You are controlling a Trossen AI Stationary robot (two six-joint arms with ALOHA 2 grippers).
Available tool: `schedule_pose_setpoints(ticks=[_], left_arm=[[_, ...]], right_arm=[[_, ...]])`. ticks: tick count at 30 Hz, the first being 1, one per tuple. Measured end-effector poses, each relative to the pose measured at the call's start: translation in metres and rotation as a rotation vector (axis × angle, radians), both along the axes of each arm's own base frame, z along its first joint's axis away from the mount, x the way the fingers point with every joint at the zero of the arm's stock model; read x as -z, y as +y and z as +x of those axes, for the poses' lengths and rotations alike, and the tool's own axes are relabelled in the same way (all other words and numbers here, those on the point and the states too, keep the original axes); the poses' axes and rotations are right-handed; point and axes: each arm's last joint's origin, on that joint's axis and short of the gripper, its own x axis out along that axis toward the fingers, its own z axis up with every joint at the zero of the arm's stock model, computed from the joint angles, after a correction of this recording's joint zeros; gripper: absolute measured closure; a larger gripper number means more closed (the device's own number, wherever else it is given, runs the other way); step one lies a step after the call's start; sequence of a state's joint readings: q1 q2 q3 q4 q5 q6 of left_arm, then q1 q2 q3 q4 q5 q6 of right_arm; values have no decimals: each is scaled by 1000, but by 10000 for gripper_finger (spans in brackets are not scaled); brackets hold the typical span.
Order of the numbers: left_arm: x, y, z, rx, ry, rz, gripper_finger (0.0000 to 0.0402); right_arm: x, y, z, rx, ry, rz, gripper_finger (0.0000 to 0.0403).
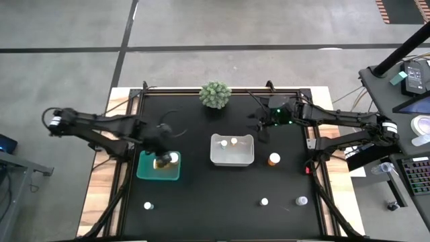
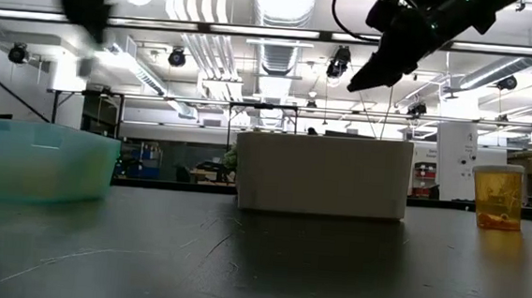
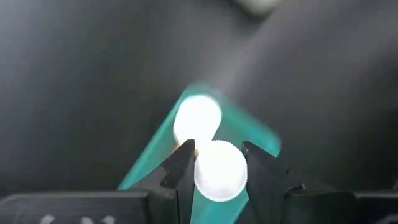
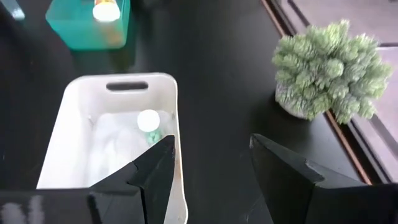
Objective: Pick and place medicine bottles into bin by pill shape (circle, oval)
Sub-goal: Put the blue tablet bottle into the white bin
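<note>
High view: left gripper (image 1: 163,160) poised over the teal bin (image 1: 149,173), a white-capped bottle (image 1: 174,158) showing just beside it inside the bin. Right gripper (image 1: 263,125) hanging above bare black table (image 1: 201,202) between the white bin (image 1: 232,160) and the table's far right corner. Two bottles inside the white bin. Amber bottle (image 1: 274,159) standing just right of the white bin; three more white-capped bottles along the near edge, at (image 1: 148,206), (image 1: 265,201) and (image 1: 302,200). Green spiky plant (image 1: 216,95) at the far edge.

Low view: teal bin at left, white bin in the middle, amber bottle (image 2: 497,196) upright at right; both arms up high.

Left wrist view: fingers (image 3: 180,171) clamped on a held bottle (image 3: 220,170) by its white cap, directly over the teal bin, a second white cap lying below inside it.

Right wrist view: fingers (image 4: 152,174) apart, holding nothing, above the table beside the white bin's rim; one white cap visible inside, plant off to the side.
</note>
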State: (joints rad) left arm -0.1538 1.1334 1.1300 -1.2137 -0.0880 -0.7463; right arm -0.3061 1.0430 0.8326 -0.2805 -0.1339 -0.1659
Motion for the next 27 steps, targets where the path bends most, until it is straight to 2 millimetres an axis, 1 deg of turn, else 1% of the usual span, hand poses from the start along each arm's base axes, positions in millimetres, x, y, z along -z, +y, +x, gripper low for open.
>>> schedule_pose_setpoints(ticks=[4, 6, 8, 12, 15, 21, 27], left_arm=[[27, 0, -46, -203, 161, -43, 305], [41, 1, -58, -269, 164, -60, 305], [53, 3, -65, -299, 144, -76, 305], [74, 4, -70, -297, 118, -85, 305], [86, 4, -72, -297, 137, -73, 305], [89, 5, -67, -265, 133, 4, 305], [104, 5, -63, -270, 167, 41, 305]], right_arm=[[-4, -1, 3, 1, -52, -15, 202], [-6, -1, 4, 2, -71, -20, 202], [-7, -1, 4, 9, -82, -11, 202], [-9, -1, 5, 24, -94, 10, 202], [-10, -2, 5, 34, -100, 23, 202], [-13, -2, 6, 34, -137, 13, 202], [-16, -3, 8, 32, -168, 0, 202]])
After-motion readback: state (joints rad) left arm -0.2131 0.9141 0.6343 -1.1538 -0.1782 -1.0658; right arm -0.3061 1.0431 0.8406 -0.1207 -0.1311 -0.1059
